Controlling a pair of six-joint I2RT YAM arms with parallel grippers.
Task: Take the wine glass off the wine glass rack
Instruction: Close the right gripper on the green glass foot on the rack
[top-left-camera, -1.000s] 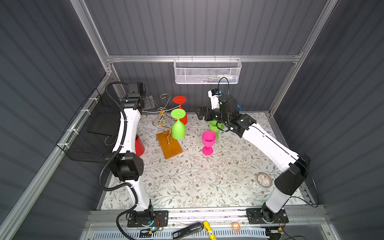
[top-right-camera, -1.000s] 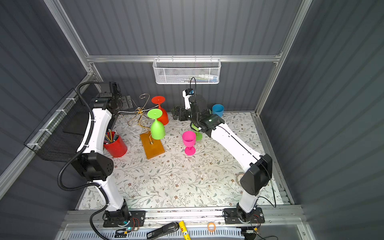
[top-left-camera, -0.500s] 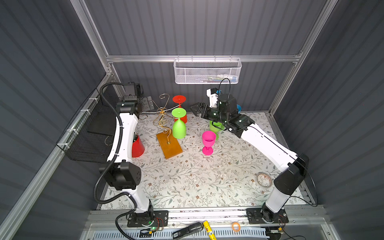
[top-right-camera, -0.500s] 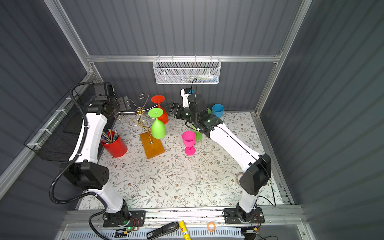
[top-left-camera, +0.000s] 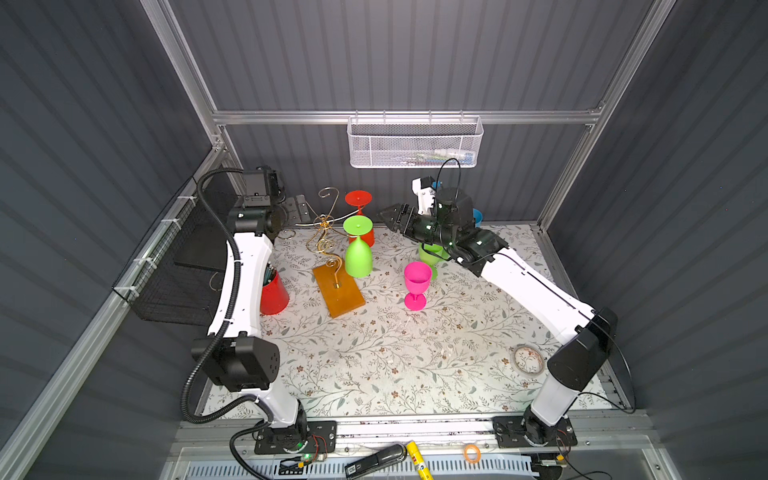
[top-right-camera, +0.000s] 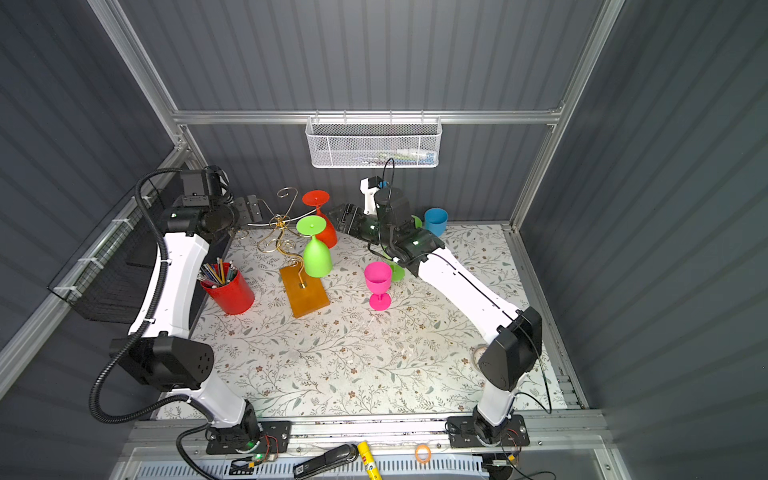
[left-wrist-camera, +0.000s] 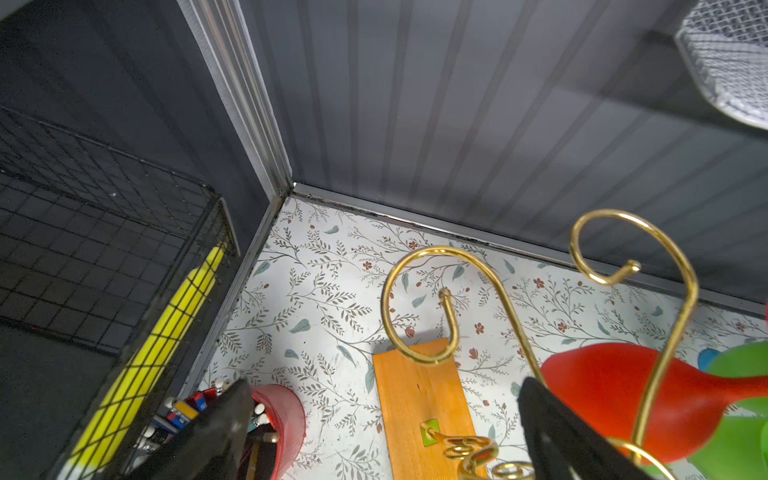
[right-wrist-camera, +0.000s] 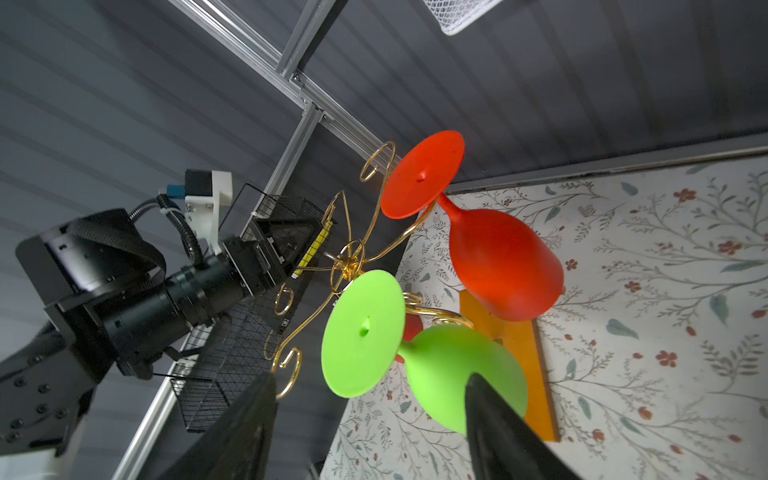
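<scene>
Top views: the rack (top-left-camera: 325, 239) is seen a little left of centre on the table (top-left-camera: 374, 353), fixed to its wooden base (top-left-camera: 345, 297). 2 glasses are hung on it upside down, a green glass (top-left-camera: 358, 257) on the near-right arm and a red glass (top-right-camera: 328, 232) just behind it. The right gripper (top-left-camera: 388, 216) is held just right of both and touches neither. The left gripper (top-right-camera: 249, 205) is moving, left of the rack.

Left wrist: left gripper (left-wrist-camera: 384, 386) jaws are spread wide and hold nothing.

Right wrist: right gripper (right-wrist-camera: 370, 380) jaws are partly apart and empty. The green glass (right-wrist-camera: 457, 374) is framed between the fingers (right-wrist-camera: 249, 424), so it is judged the target.

To do this step well, the stem should be pinched between foot and bowl. The glass should then be slid out along the wire, with the red glass left unbumped and the rack untipped.
</scene>
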